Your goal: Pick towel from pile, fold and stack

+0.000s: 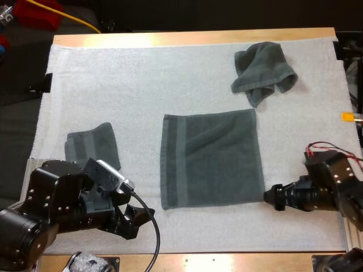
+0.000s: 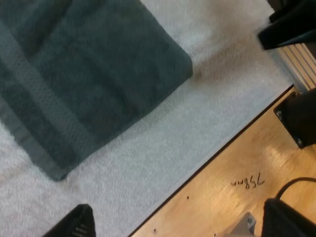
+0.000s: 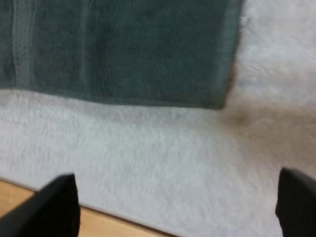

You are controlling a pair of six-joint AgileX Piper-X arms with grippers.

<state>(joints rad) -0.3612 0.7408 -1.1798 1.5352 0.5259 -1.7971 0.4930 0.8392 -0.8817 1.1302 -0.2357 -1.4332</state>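
Fold step: the towel point(image 1: 211, 158) lies flat; left end effector point(image 1: 131, 222) and right end effector point(image 1: 272, 199) are released. Next: grasp its near corners.

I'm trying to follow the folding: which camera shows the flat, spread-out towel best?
The high view. There the spread-out towel lies whole, with all four edges visible on the white mat. The left wrist view catches only its near part, including the banded edge. The right wrist view catches only its near edge and one corner.
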